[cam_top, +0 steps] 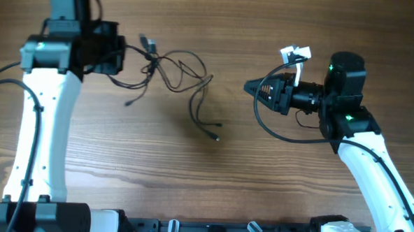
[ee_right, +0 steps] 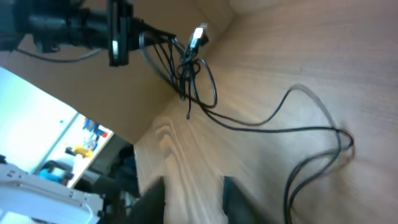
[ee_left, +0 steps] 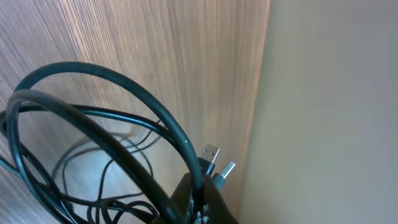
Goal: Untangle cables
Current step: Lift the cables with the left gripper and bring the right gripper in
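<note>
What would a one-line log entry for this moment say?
left jaws: shut on thin black cables | right jaws: open, empty, apart from cables | loose ends: on wooden table

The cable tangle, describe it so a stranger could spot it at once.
On the wooden table, look beside the left gripper, which pinches it. The cable tangle is thin black loops with small plugs, slimmer than the arms' own cables.

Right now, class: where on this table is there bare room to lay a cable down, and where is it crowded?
Free: the front strip of table, nearer than the cables; the back edge between cables and right claw. Crowded: back left, around the left claw.
</note>
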Robot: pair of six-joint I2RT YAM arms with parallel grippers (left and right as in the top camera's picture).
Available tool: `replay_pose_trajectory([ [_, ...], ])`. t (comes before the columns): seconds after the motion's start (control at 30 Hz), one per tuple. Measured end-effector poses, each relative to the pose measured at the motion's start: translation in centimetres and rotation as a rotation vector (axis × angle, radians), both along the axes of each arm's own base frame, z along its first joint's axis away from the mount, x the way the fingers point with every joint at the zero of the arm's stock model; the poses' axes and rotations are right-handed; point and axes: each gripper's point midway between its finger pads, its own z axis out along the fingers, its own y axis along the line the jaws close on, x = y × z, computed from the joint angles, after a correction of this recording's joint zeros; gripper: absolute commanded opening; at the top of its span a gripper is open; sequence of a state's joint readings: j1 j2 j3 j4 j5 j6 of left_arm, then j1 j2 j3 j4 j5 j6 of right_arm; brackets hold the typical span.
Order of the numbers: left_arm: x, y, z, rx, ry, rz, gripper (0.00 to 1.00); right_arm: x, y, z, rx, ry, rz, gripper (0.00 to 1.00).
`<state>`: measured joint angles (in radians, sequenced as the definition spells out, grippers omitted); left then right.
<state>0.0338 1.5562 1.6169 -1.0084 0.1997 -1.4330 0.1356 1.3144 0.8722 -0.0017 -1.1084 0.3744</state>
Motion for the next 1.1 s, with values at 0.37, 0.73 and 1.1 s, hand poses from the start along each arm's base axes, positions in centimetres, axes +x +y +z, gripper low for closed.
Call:
replay_pose_trajectory([
  [0.37,-0.4,-1.4,0.6,-0.113,-0.016,-0.111,0.04,-0.9,10.1,-4.6,-0.18,0.042,-0.12,1.0],
  [0.73,-2.1,-3.9,0.5,-0.219,0.039,-0.196,0.04,4.8,11.5,-3.1,-0.01,-0.051,-0.298,0.7],
  [1.1,-2.5,-6.0,0.6,-0.228,0.042,-0.257,0.04,4.8,12.3,-3.4,0.056,0.029,-0.276,0.04],
])
